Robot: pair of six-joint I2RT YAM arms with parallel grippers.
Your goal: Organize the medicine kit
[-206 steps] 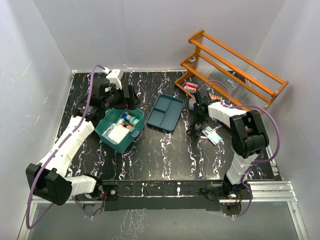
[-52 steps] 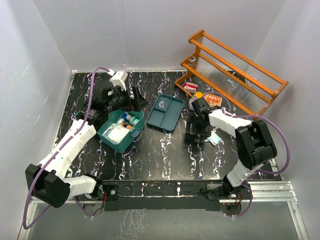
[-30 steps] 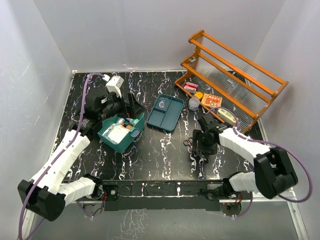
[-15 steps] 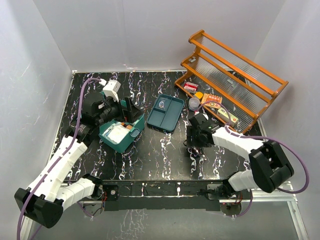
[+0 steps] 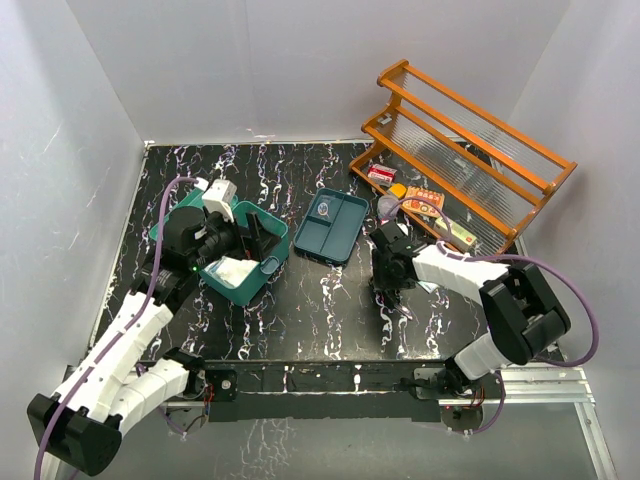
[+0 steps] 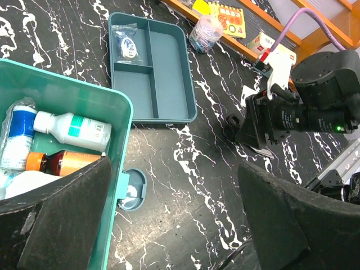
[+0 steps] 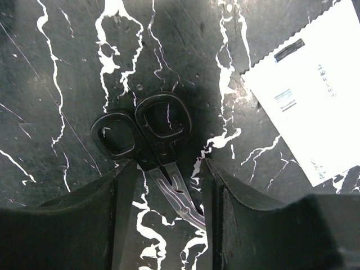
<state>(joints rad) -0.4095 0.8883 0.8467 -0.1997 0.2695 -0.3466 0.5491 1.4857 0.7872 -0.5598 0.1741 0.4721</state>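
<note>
Black, white-veined tabletop point(image 5: 330, 320) ran between pale walls, with the orange rack point(image 5: 470, 140) at its far right. The open medicine kit point(image 5: 250, 288) stood on the left side, skewed to the table's edges, its long axis hidden under the left arm. The left gripper point(image 6: 173, 169) hung directly over the kit's right-hand rim, jaws spread wide and empty, so that arm was much the nearer one. The right gripper point(image 7: 166, 208) was down on the table well to the kit's right, beyond the dark blue divided tray point(image 5: 345, 215). Its fingers were parted astride black-handled scissors point(image 7: 152, 135), and marble showed beside the blade, so they did not look clamped. The scissors' long axis ran aslant to the fingers, loops pointing away from the wrist. From there the kit lay leftward. Print on the white sachet point(image 7: 306, 107) and on the white bottle point(image 6: 73, 128) in the kit was too small to read.
</note>
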